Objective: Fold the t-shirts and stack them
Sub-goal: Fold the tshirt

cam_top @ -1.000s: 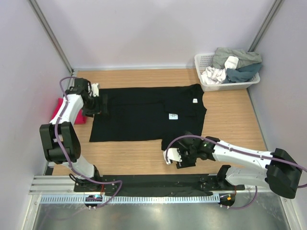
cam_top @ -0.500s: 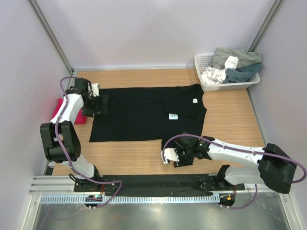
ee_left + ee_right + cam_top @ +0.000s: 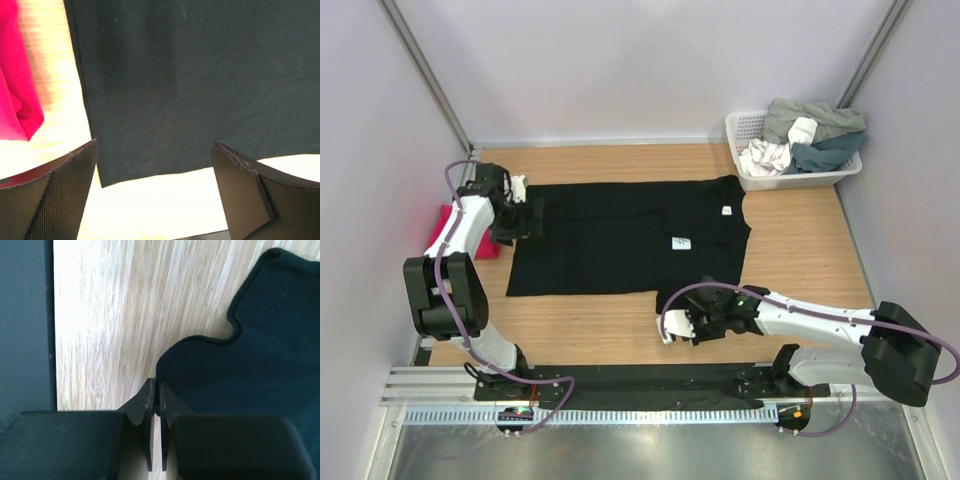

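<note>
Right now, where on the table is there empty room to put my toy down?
Bare wood sits right of the black t-shirt, in front of the basket. Another strip runs along the shirt's near edge. It's crowded by the right gripper.

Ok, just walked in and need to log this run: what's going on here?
Two robot arms are working on a black t-shirt spread flat on the wooden table. The left gripper hangs open over its left edge, beside a bunched pink t-shirt. The right gripper is shut at the shirt's near edge; whether it has caught cloth is unclear. A white basket of other clothes sits in the far right corner.
</note>
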`<state>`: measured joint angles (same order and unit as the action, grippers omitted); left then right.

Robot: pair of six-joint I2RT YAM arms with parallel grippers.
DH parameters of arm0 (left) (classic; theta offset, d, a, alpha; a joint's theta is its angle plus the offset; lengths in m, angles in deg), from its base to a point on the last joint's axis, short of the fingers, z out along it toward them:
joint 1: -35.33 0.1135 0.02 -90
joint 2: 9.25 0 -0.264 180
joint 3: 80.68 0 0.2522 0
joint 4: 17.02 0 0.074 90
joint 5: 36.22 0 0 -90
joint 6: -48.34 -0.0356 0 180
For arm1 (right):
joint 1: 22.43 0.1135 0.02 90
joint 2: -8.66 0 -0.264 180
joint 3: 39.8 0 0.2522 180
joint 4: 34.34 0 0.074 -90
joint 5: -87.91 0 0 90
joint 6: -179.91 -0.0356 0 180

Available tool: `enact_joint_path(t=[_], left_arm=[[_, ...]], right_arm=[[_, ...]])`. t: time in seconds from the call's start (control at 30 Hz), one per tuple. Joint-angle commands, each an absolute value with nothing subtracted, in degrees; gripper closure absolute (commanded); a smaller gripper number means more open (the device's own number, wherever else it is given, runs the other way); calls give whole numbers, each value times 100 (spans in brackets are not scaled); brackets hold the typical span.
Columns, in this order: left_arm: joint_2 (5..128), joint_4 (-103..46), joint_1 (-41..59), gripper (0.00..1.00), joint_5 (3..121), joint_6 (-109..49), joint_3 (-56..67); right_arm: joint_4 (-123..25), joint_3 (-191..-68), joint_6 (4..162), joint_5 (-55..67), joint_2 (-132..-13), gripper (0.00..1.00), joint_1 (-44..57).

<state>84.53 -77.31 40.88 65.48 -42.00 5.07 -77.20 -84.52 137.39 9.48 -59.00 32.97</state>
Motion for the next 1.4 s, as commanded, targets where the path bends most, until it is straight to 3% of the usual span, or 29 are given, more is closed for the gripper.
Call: enact_joint_path(t=[0.0, 0.03, 0.23, 0.67, 1.13, 1.37], left_arm=[[8216, -8026, 4122, 7, 6415, -4350, 647], [8198, -8096, 4131, 7, 6415, -4386, 647], [7970, -8360, 4298, 12, 6301, -4632, 462], [8584, -9018, 4948, 34, 6168, -5440, 523], [9112, -9653, 5581, 46, 7003, -5740, 340], [9463, -9442, 5599, 46, 7092, -5643, 32]], right_arm=[[-7973, -8721, 13877, 758, -5621, 93, 3330], [-8026, -8800, 13877, 697, -5534, 97, 3330], [-8141, -9337, 13790, 266, -5410, 98, 3321], [-7824, -9469, 13825, 37, -5313, 98, 2987], [-7675, -9232, 13684, 134, -5032, 98, 2688], [-7561, -9127, 13614, 169, -5005, 99, 2644]])
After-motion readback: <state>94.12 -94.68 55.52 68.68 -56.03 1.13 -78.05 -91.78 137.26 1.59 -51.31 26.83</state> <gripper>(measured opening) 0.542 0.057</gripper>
